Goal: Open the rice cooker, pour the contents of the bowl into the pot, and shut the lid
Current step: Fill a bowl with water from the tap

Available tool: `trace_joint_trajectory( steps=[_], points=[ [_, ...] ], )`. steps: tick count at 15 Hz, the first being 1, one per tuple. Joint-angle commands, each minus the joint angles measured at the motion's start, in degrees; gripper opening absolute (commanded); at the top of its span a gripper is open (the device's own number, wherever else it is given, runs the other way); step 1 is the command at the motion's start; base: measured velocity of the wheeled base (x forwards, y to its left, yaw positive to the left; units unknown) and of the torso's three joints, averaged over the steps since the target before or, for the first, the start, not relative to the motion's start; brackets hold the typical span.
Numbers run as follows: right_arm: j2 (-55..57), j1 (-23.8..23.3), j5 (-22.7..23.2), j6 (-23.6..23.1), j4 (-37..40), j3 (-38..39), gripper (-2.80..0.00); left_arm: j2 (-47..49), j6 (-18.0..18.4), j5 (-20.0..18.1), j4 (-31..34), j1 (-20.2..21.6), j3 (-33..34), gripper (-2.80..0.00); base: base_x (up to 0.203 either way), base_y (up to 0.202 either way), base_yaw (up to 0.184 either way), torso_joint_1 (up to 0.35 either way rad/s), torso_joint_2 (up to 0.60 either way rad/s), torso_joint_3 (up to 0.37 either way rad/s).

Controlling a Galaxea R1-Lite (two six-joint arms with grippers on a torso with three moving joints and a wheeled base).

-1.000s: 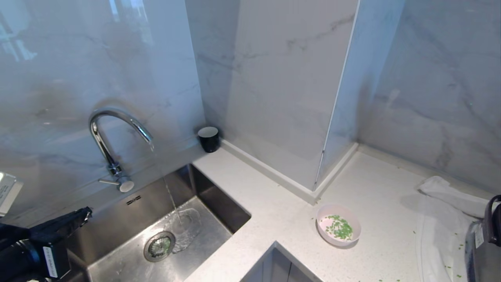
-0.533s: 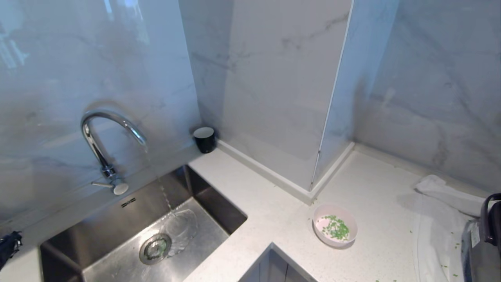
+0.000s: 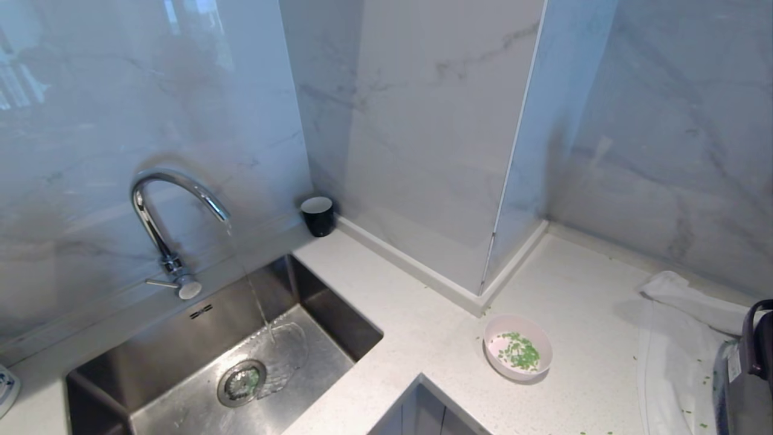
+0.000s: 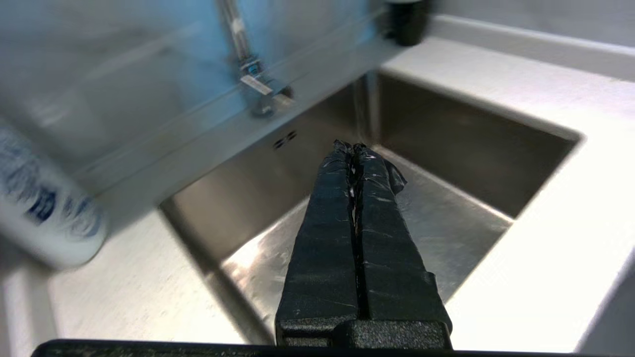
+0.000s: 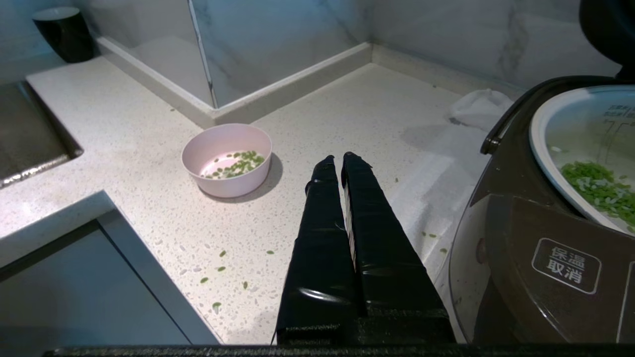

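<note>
The pale pink bowl (image 3: 517,355) (image 5: 226,158) stands on the white counter with a few green contents (image 3: 519,354) (image 5: 234,165) in it. The dark rice cooker (image 3: 747,396) (image 5: 526,248) is at the right edge. Its lid (image 5: 604,22) is raised, and the white pot (image 5: 578,129) holds more green bits (image 5: 598,187). My right gripper (image 5: 337,161) is shut and empty, high over the counter between bowl and cooker. Over the sink (image 4: 461,148), my left gripper (image 4: 353,147) hovers shut and empty. Neither gripper shows in the head view.
Water runs from the chrome faucet (image 3: 175,199) into the steel sink (image 3: 199,362). A black cup (image 3: 318,215) stands in the corner. A white cloth (image 3: 679,338) lies under the cooker. Green bits are scattered on the counter (image 5: 218,267). A white bottle (image 4: 47,223) stands left of the sink.
My left arm has drawn back out of the head view at the lower left. The view itself has shifted slightly. Bowl and cooker have stayed put.
</note>
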Motion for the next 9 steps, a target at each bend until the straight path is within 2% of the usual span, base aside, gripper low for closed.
trace_joint_trajectory(
  steps=[1, 9],
  points=[
    [0.0, 0.02, 0.0, -0.06, 0.02, 0.0, -2.8, 0.76, 0.3, 0.18, -0.23, 0.17, 0.04, -2.8, 0.0, 0.0, 0.0, 0.0, 0.0, 0.0],
    [0.0, 0.02, 0.0, -0.13, 0.02, 0.0, -2.8, 0.57, 1.53, 0.13, -0.51, 0.47, -0.24, -2.8, 0.0, 0.0, 0.0, 0.0, 0.0, 0.0]
  ],
)
